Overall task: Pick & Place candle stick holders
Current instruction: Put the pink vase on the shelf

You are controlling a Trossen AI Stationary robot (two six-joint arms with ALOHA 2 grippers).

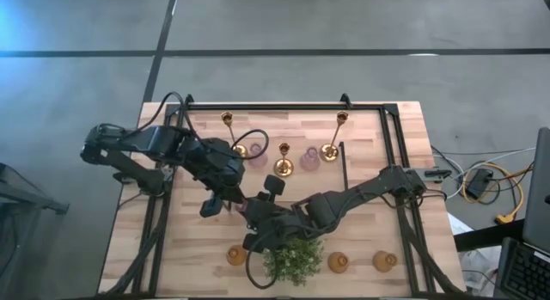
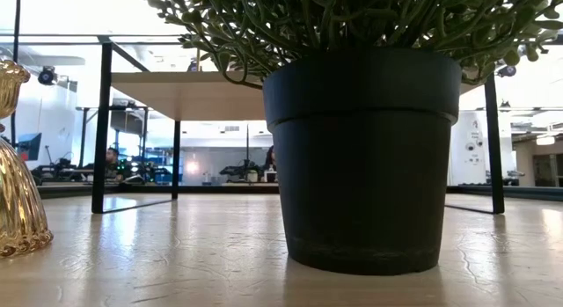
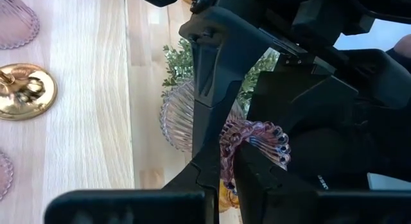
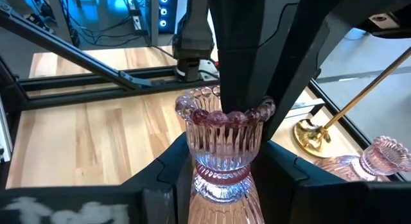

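Note:
A pink-lilac glass candle stick holder (image 4: pixel 223 144), with a beaded rim and a ribbed body, hangs between both grippers above the table's middle. My left gripper (image 1: pixel 230 202) is shut on its rim, and my right gripper (image 4: pixel 221 189) stands around its lower body. Two more pink holders (image 1: pixel 256 154) (image 1: pixel 309 160) and three brass sticks (image 1: pixel 228 119) (image 1: pixel 284 165) (image 1: pixel 341 119) stand on their bases along the far side. Amber holders (image 1: pixel 235 255) (image 1: pixel 338 263) (image 1: pixel 384 261) stand on the near side. My left gripper grips the holder's beaded rim (image 4: pixel 241 115), slanting down from above and from the table's left. One finger (image 4: pixel 247 51) reaches into the cup. The holder is clear of the table, cup end up. My right gripper has its two fingers (image 4: pixel 173 176) against opposite sides of the ribbed body just below the neck (image 4: pixel 221 176), coming from the table's right and slanting down. The holder's base shows beside the fingers.
A bushy green plant (image 1: pixel 294 261) in a dark pot (image 2: pixel 362 157) stands at the near edge, right below my right gripper. A black metal frame (image 1: pixel 284 105) runs round the tabletop. The wood on the near left is bare.

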